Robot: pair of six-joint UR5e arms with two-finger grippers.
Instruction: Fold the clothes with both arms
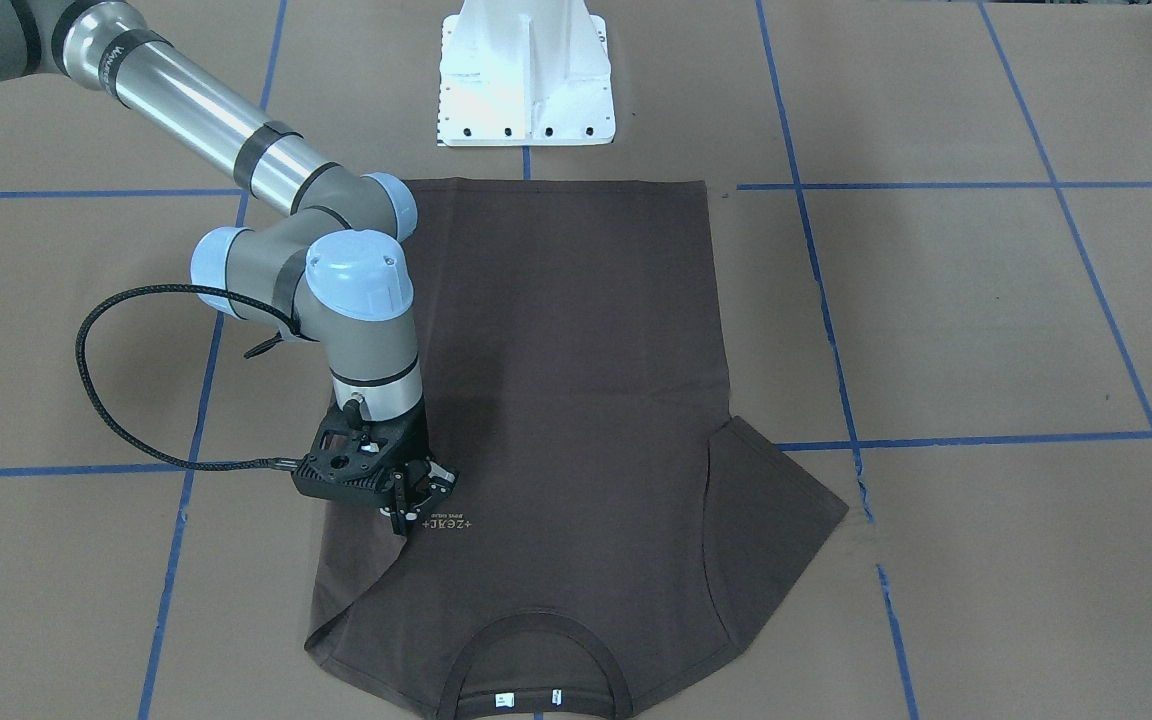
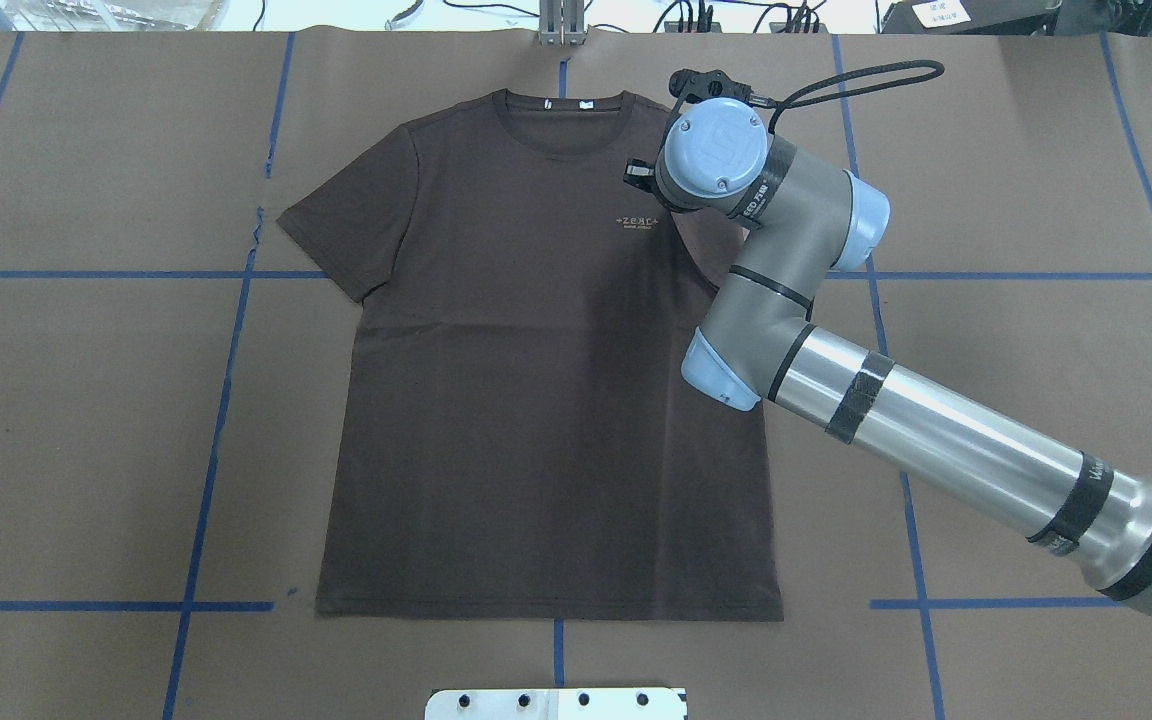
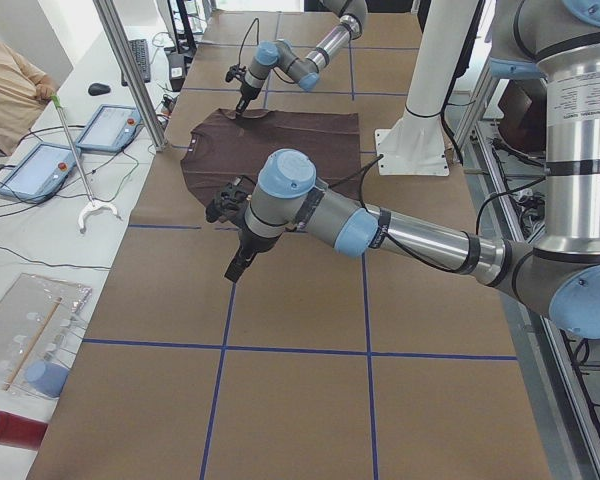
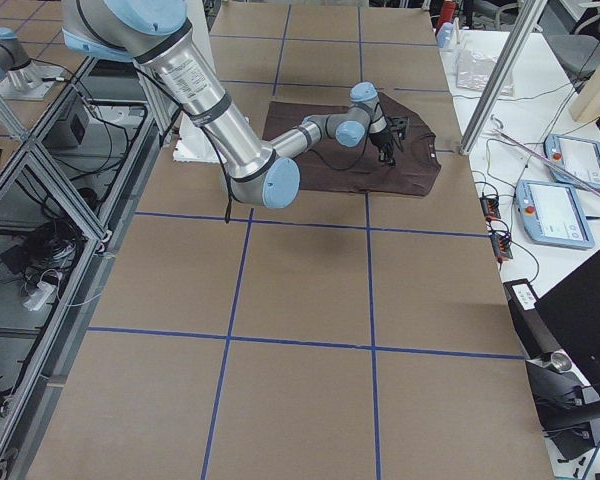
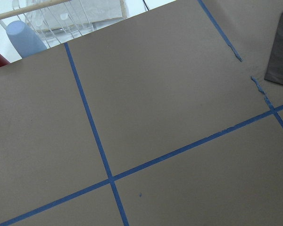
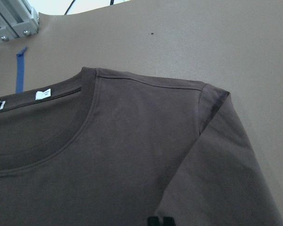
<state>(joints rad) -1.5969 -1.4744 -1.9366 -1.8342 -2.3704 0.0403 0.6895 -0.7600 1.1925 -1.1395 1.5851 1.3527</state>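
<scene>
Right gripper [image 1: 414, 500] comes first: its fingertips [image 6: 155, 221] are nearly closed and pinch the edge of the right sleeve [image 6: 221, 179] of the dark brown T-shirt [image 1: 576, 380]. That sleeve is folded inward over the chest, and the cloth rises in a small tent to the fingers, just beside the pale logo [image 1: 446, 523]. From there the right arm [image 1: 206, 110] slopes back up to the right of the white pedestal base [image 1: 526, 75].

The T-shirt lies flat, front up, on the brown paper table [image 1: 986, 320] straight out from the pedestal base. Its long axis runs directly away from the base, with the hem [image 1: 556, 183] nearest the base and the ribbed collar [image 1: 536, 628] with its white neck labels [image 1: 504, 698] pointing away. The left sleeve [image 1: 776, 500] is spread flat.

The left gripper [image 3: 238, 268] hangs above bare paper and blue tape lines [image 5: 92, 132], out to the base's left beyond that sleeve. I cannot tell how far its fingers are open
</scene>
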